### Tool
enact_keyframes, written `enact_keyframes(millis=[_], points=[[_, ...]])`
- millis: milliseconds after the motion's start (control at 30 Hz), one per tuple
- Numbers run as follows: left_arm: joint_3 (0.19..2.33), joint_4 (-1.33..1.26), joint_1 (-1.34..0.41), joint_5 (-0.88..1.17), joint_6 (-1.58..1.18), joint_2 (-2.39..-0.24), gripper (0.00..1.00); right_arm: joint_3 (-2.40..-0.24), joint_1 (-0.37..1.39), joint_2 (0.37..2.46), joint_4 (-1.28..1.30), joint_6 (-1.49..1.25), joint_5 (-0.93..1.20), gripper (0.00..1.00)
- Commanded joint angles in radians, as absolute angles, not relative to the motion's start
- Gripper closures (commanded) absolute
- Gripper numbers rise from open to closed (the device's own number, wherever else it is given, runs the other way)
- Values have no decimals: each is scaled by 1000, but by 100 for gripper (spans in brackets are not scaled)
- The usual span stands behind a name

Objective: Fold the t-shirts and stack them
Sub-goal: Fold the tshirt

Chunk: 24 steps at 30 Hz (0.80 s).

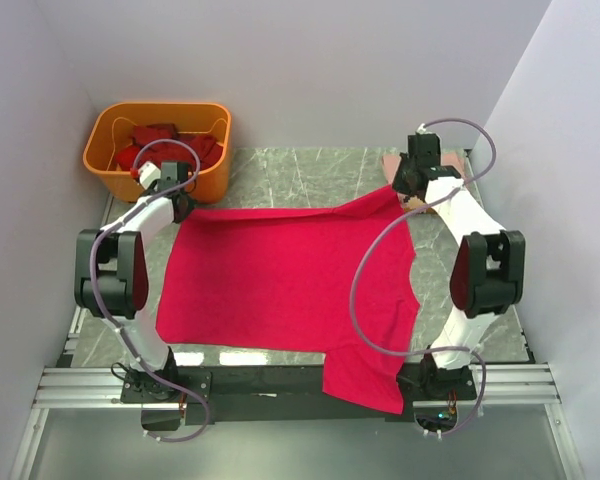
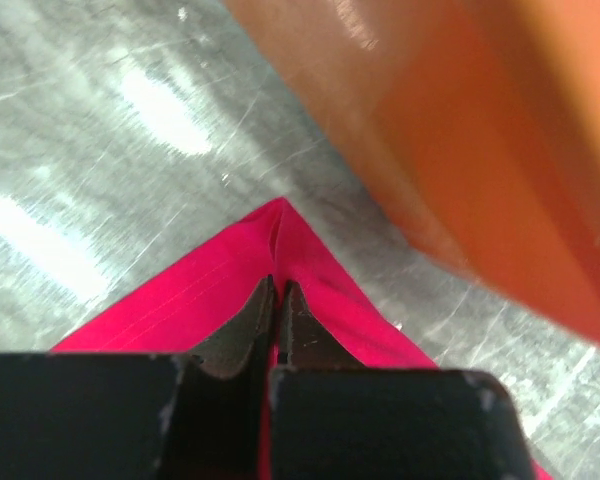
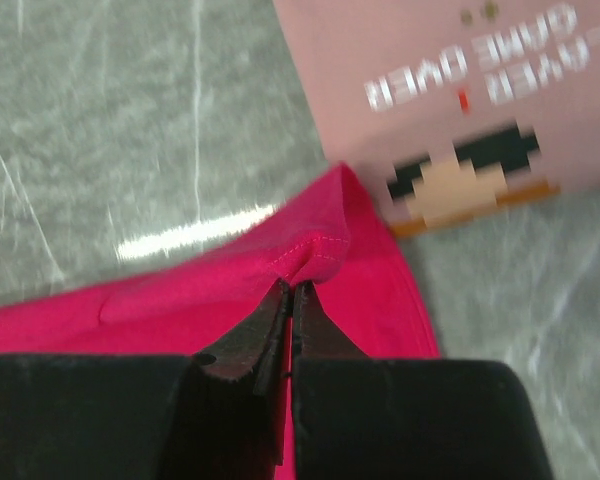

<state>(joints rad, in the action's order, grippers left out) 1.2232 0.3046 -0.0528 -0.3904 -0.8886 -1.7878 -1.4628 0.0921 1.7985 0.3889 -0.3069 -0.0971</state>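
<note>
Only the top view showed the whole crimson tee [image 1: 280,285]: it lay spread across the middle of the desk [image 1: 310,170], with one sleeve hanging over the near edge by the right arm's base. That view also took in both arms at once.

The wrist views gave the grips, which the top view was too coarse to show. In the left wrist view the left gripper [image 2: 278,285] had its jaws closed on a pointed corner of the crimson tee, with the orange wall of the tub [image 1: 105,160] close beside it. In the right wrist view the right gripper [image 3: 290,290] pinched a stitched hem corner of the same tee between closed jaws. Just beyond that corner lay the salmon tee [image 3: 350,70], its print [image 3: 470,170] a blocky dark-and-tan figure under white lettering. From above, that tee was only a pale sliver at the far right corner, mostly hidden behind the right wrist.

The tub stood at the far left corner and held crumpled dark red tees [image 1: 165,145]. The left wrist view showed only its outside, not what was inside.

Both arms reached toward the far edge, elbows bent outward. The left wrist was beside the tub and the right wrist at the far right corner, each holding one far corner of the crimson tee.
</note>
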Motion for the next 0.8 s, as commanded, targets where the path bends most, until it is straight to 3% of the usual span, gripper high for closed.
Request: enact_keyframes(millis=[0, 767], points=[[1192, 334, -48, -413, -908, -1701, 99, -1424, 84, 1665, 520, -371, -123, 100], [1048, 454, -48, -433, -922, -1548, 99, -888, 106, 1088, 640, -525, -22, 100]])
